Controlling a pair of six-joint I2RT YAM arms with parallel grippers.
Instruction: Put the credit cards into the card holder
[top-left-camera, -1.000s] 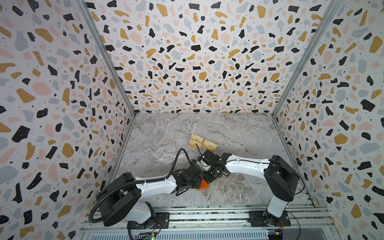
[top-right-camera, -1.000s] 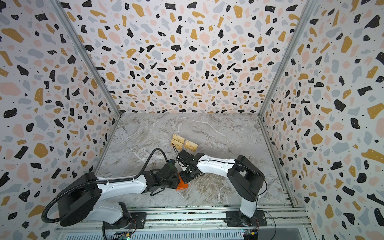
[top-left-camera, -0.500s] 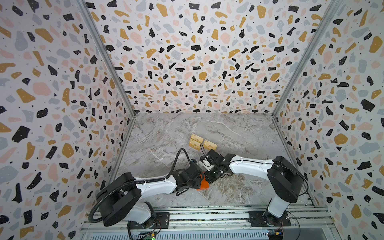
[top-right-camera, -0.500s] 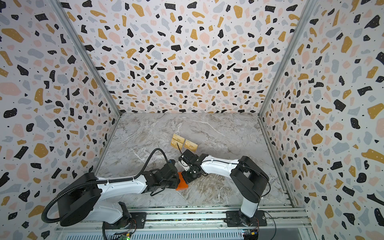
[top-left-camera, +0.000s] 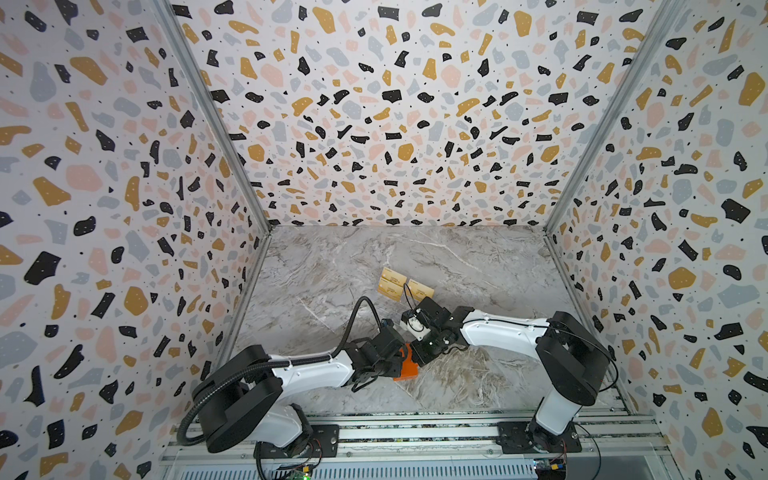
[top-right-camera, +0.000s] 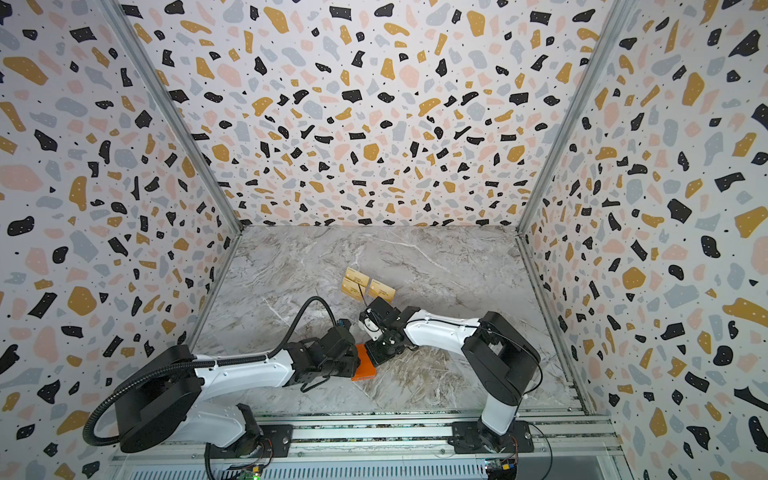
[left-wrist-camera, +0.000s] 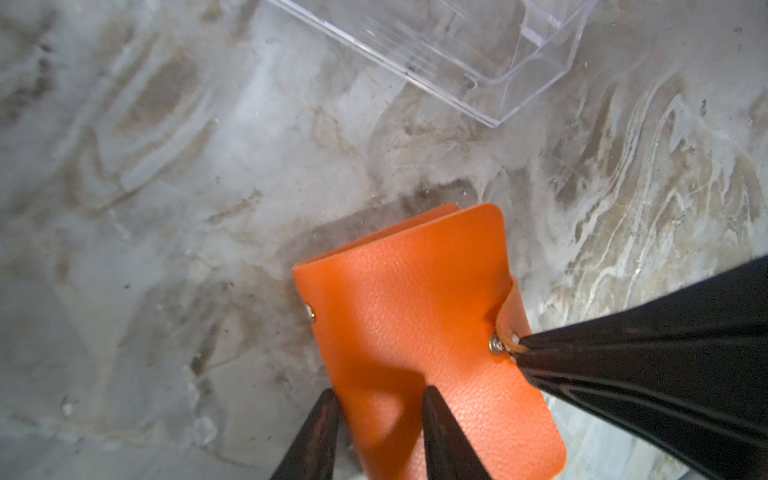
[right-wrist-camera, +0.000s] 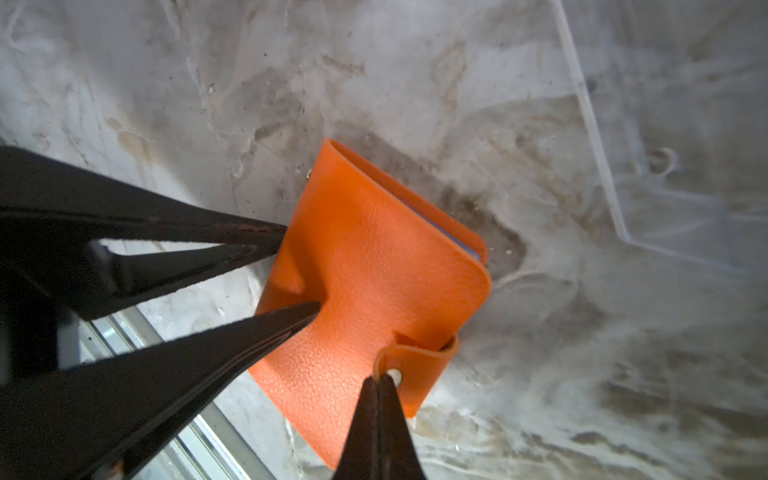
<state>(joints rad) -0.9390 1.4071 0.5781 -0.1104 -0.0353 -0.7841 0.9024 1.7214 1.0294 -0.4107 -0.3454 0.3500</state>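
Left gripper (left-wrist-camera: 376, 409): I see it part open, pressing on the card holder (left-wrist-camera: 415, 299).
Right gripper (right-wrist-camera: 379, 384): closed at the snap strap (right-wrist-camera: 419, 361), possibly pinching it.

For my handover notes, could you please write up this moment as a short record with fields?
card holder: orange, closed, held down by the left hand
left hand: part open, pressing on one edge of the card holder
right hand: shut, pinching the snap strap
credit cards: gold-tan, lying loose on the table beyond the hands
clear stand: on the table near the card holder
step: opening the card holder, no card picked up yet
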